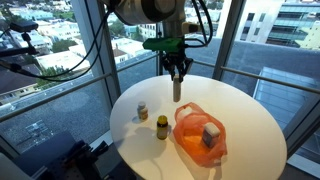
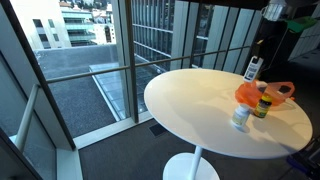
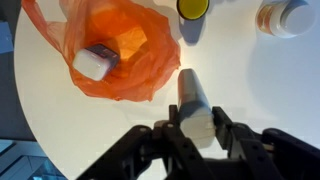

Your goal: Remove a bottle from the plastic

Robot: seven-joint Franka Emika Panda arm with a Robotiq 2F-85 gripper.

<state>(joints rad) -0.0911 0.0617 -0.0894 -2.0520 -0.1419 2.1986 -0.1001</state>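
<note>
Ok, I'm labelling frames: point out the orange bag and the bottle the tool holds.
orange bag (image 3: 150, 65), wrist view, on its crumpled side wall.
held bottle (image 3: 195, 100), wrist view, on the middle of its body.

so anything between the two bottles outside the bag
No, only bare table between the yellow-capped bottle and the pale bottle, seen in the wrist view.

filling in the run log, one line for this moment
gripper: shut on bottle | bottle: above table, outside bag | bag: small white box inside | table: two small bottles
</note>
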